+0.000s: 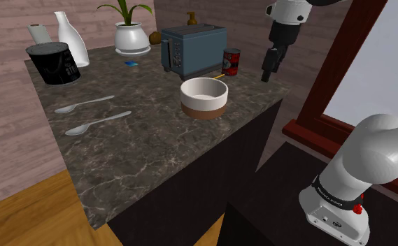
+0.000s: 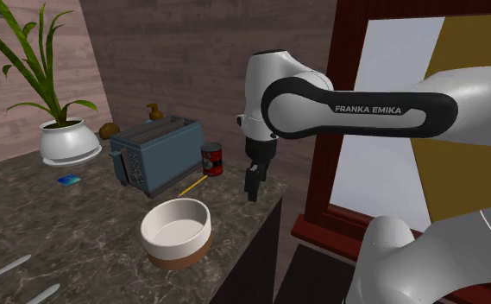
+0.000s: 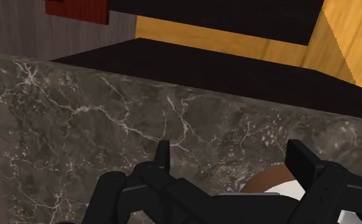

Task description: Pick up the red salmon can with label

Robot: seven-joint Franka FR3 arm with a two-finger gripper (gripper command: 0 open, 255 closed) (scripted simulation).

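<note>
In the shoulder view, on the counter (image 1: 148, 157), the can (image 1: 231, 61) stands just right of the toaster (image 1: 192, 49), the bowl (image 1: 204, 96) sits before both, the nearer spoon (image 1: 97, 124) and farther spoon (image 1: 84, 105) lie well left of the bowl, and the gripper (image 1: 266, 75) hangs right of the can.

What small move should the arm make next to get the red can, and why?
Probably slide the gripper sideways toward the can, to the shoulder view's left. Its fingers stand open, but it hangs near the edge of the counter beside the can, not around it. The toaster stands close on the can's other side, so go gently.
</note>
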